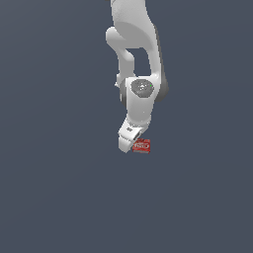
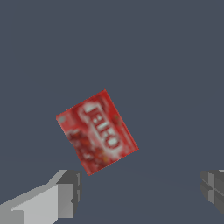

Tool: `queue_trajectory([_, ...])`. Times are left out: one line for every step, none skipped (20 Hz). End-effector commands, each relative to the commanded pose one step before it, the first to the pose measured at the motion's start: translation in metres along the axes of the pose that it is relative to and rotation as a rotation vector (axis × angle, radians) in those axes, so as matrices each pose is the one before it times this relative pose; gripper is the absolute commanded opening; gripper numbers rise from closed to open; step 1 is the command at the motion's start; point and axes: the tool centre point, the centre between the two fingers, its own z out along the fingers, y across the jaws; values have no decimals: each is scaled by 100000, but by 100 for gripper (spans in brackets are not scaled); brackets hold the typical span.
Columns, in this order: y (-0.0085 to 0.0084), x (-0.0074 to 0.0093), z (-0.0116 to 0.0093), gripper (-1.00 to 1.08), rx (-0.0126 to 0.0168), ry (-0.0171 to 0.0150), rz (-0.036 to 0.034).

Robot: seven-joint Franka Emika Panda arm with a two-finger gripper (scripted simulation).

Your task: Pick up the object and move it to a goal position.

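Note:
The object [image 2: 96, 132] is a small red box with white lettering, lying flat and turned at an angle on the grey floor. In the exterior view the object [image 1: 142, 146] sits just to the right of the white gripper [image 1: 127, 144], partly behind it. The wrist view shows both fingertips [image 2: 65, 194] spread wide apart with nothing between them; the box lies beyond the fingers, nearer the one at that point. My gripper [image 2: 140, 190] is open and apart from the box.
A plain dark grey floor [image 1: 59, 197] stretches in every direction. The white arm [image 1: 141, 59] rises above the gripper toward the exterior view's top.

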Motion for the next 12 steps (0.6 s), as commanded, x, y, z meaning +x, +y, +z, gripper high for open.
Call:
queue_trajectory([-608, 345, 618, 100, 95, 128, -8619])
queue_trajectory([-233, 157, 241, 100, 47, 66, -3370])
queue_trajectory([-230, 165, 239, 100, 48, 77, -3370])
queue_trajectory([-225, 171, 234, 100, 47, 86, -3336])
queue_trajectory([-212, 172, 222, 100, 44, 93, -3195])
queue_trajectory([-197, 170, 209, 100, 41, 97, -3023])
queue_trajectory([-183, 166, 195, 100, 37, 99, -2851])
queue_trajectory([-169, 162, 182, 100, 34, 100, -2679])
queue_trajectory([-155, 156, 169, 100, 30, 100, -2507])
queue_trajectory([-142, 149, 156, 100, 27, 98, -2334])
queue_trajectory([-129, 141, 144, 100, 23, 96, -2162])
queue_trajectory([-117, 133, 131, 100, 20, 92, -1990])
